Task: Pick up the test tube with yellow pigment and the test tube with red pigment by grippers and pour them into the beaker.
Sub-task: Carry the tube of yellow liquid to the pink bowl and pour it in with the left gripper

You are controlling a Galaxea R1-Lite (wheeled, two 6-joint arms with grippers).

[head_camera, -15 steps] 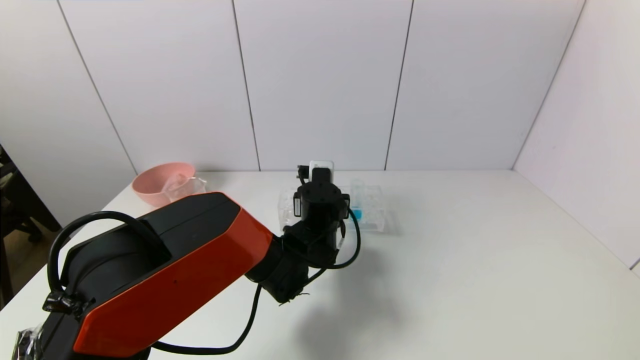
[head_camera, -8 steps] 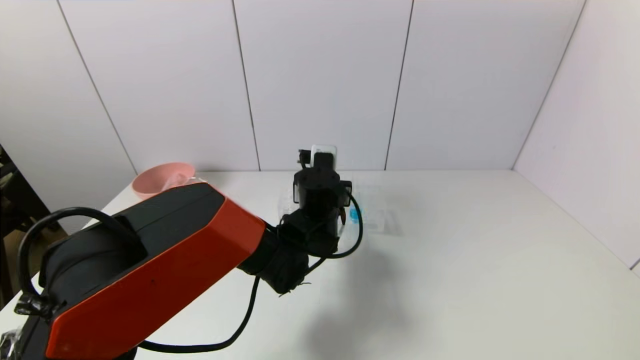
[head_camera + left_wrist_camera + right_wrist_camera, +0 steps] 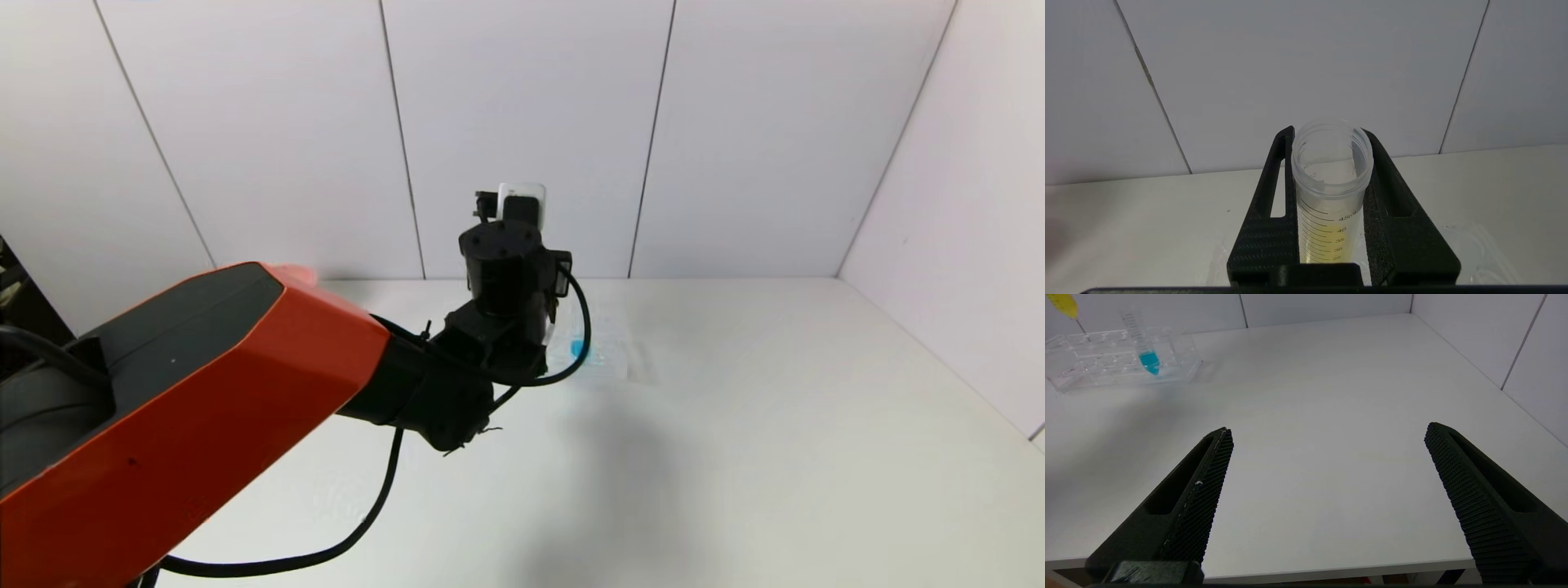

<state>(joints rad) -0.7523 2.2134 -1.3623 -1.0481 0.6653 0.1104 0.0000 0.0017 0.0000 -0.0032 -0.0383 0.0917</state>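
Note:
My left gripper point(image 3: 1331, 136) is shut on the test tube with yellow pigment point(image 3: 1329, 228) and holds it upright, raised above the clear rack point(image 3: 608, 359). The tube's mouth is open and yellow liquid shows at its lower marks. Its yellow tip also shows in the right wrist view point(image 3: 1064, 304), above the rack point(image 3: 1094, 371). In the head view the left wrist point(image 3: 502, 265) hides the tube. My right gripper point(image 3: 1329, 430) is open and empty, low over the table's near edge. The test tube with red pigment and the beaker are out of view.
A tube with blue liquid point(image 3: 580, 349) stands in the rack; it also shows in the right wrist view point(image 3: 1148, 359). A sliver of the pink bowl point(image 3: 295, 273) shows behind the left arm's orange shell point(image 3: 245, 384). White walls close the back and right.
My left arm has risen, lifting the gripper well above the rack. Its shell now covers the pink bowl and the glassware beside it.

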